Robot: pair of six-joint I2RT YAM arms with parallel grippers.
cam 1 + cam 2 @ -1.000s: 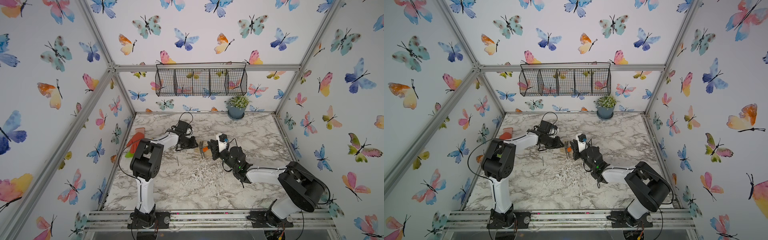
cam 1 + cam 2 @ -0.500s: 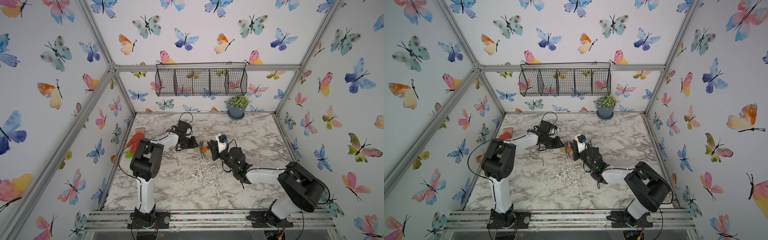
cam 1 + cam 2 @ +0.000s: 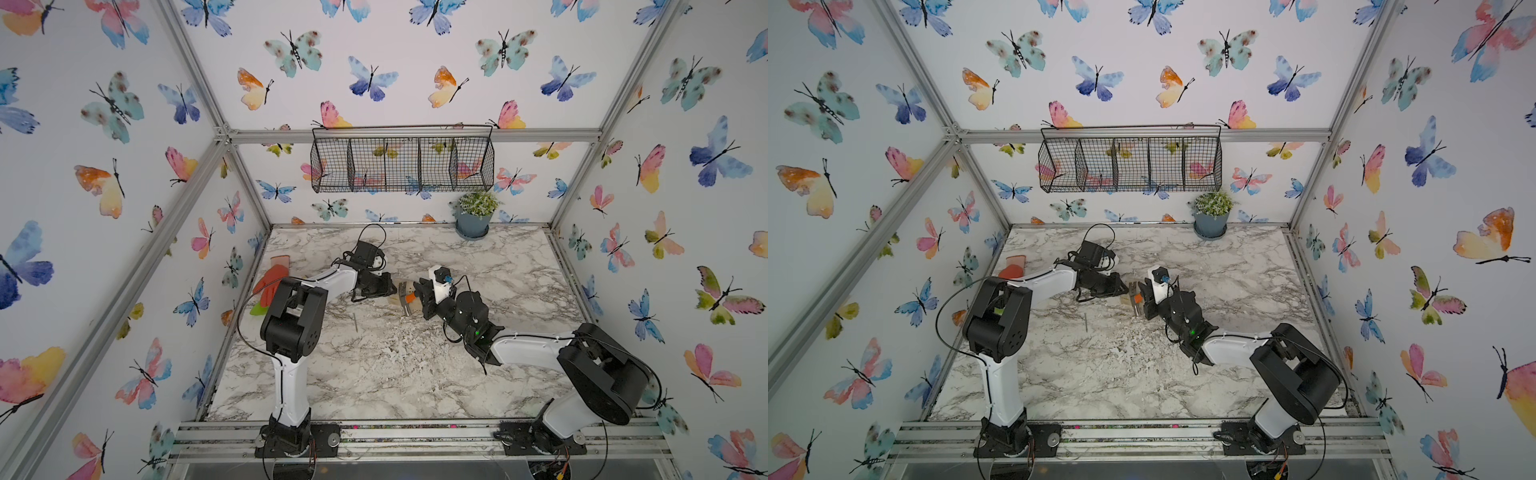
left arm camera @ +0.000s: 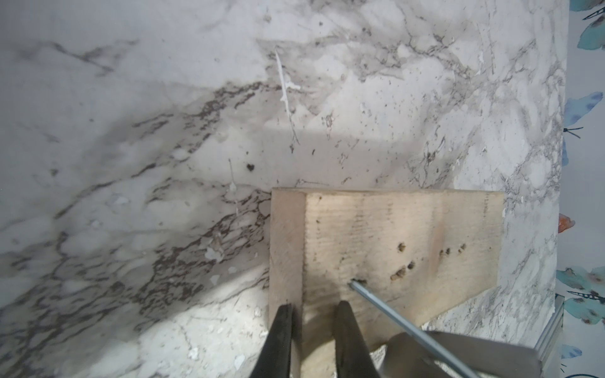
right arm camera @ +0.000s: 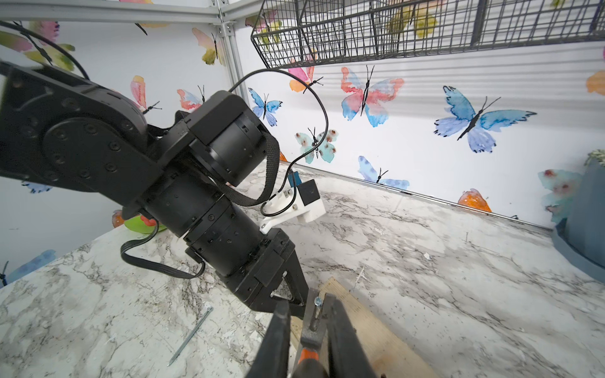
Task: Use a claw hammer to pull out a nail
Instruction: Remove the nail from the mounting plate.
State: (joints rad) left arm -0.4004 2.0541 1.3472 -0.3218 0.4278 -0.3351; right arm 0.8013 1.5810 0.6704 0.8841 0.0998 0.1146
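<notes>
The claw hammer [image 5: 312,330] has a silver head, an orange neck and a black handle, and my right gripper [image 5: 309,307] is shut on that handle. Its claw is hooked round the nail [image 5: 317,301], whose head sits in the claw's slot. In the left wrist view the nail [image 4: 389,311] leans out of a hole in the wooden block [image 4: 393,235], with the hammer head [image 4: 465,353] beside it. My left gripper [image 4: 314,314] is shut on the near edge of the block. In both top views the two grippers [image 3: 390,289] [image 3: 1144,297] meet at mid table.
A loose nail [image 3: 355,322] [image 5: 190,337] lies on the marble table [image 3: 415,374] in front of the left arm. An orange glove [image 3: 272,280] and something green [image 3: 257,309] lie at the left edge. A potted plant [image 3: 473,216] and wire basket [image 3: 401,164] are at the back.
</notes>
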